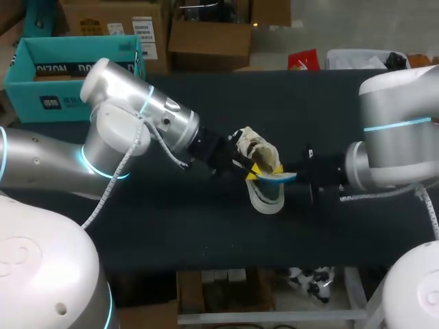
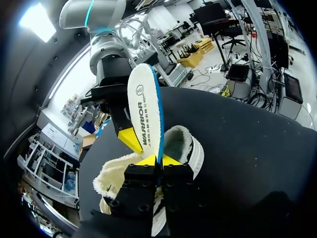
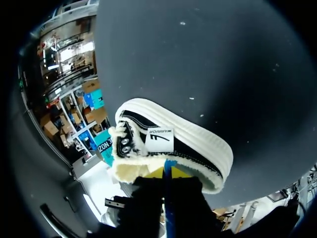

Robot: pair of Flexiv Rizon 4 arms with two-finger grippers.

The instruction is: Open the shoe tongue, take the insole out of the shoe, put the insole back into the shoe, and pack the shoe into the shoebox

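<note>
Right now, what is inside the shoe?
Cream fleece lining shows in the shoe opening. The insole stands on edge over it, held by the left gripper and the right gripper. The shoe's floor and toe end are covered from view.

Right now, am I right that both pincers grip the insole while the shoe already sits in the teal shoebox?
Not quite: the shoe lies on the black table, not in the shoebox, as the head view shows. The left pincer and right pincer do both grip the insole.
</note>
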